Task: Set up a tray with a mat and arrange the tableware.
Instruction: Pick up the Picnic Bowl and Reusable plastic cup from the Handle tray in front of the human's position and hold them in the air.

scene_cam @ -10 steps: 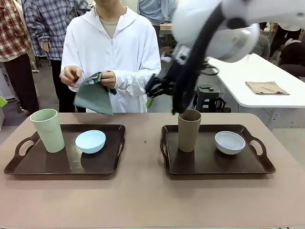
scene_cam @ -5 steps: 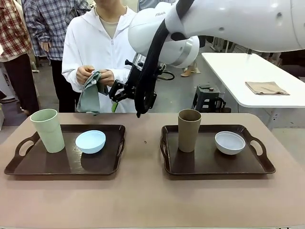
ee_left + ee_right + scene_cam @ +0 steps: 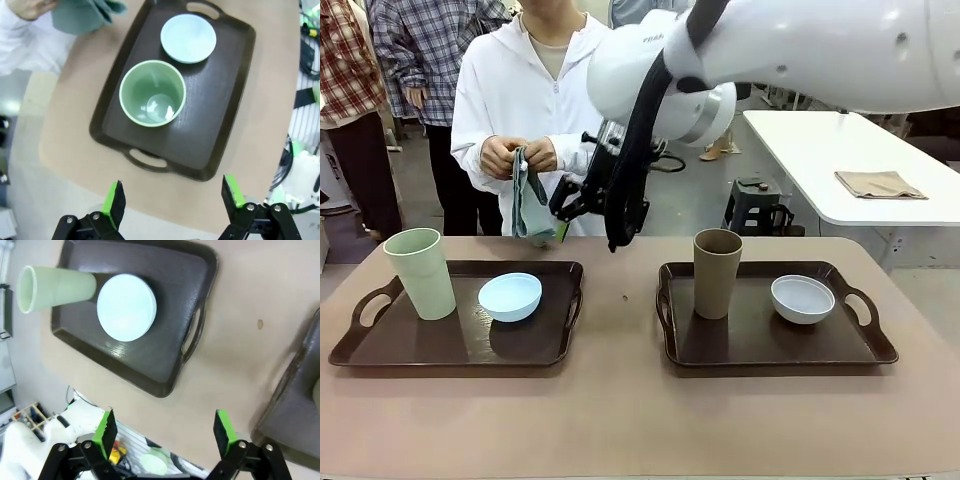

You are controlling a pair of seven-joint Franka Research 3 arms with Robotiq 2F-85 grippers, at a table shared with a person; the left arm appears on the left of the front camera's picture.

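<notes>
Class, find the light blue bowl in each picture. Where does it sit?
Front view: blue bowl, on the left tray, right of the green cup.
Left wrist view: top centre, above the cup.
Right wrist view: upper left, right of the cup.
Shared landmark: the green cup.

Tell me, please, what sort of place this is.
Most likely a robotics lab or workshop, not a dining room: a white robot arm hangs over the table, two trays hold cups and bowls as a staged setup, and a plain white worktable stands behind.
</notes>
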